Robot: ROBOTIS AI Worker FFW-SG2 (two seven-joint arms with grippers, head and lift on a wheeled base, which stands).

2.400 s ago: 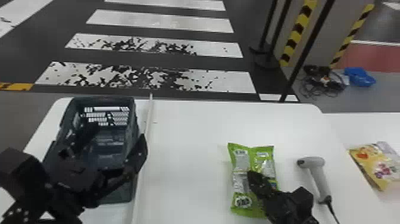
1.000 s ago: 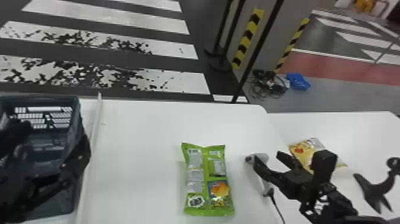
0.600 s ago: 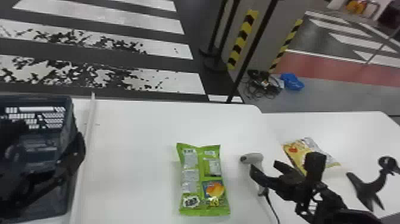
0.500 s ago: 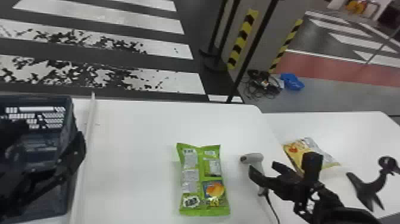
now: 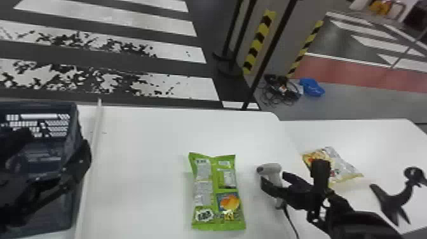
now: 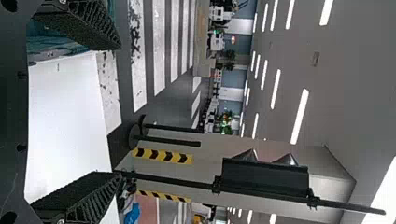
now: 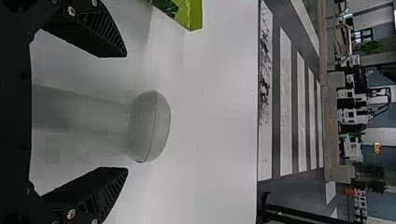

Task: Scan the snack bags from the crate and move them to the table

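Note:
In the head view my left gripper is open over the dark crate; in the left wrist view the left gripper has nothing between its fingers. My right gripper stands open around the grey scanner, which rests head-up on the table. In the right wrist view the right gripper has the scanner between its spread fingers, touching neither. The green snack bag lies flat, left of the scanner. A yellow and silver snack bag lies behind the right gripper, partly hidden by it.
A white strip runs along the table beside the crate. The scanner's cable trails toward the front edge. At the far right is a black stand on the adjoining white table.
The head view has turned to the right. My right gripper has left the green bag and come to the scanner, still moving left onto it lately. The left gripper has stayed over the crate.

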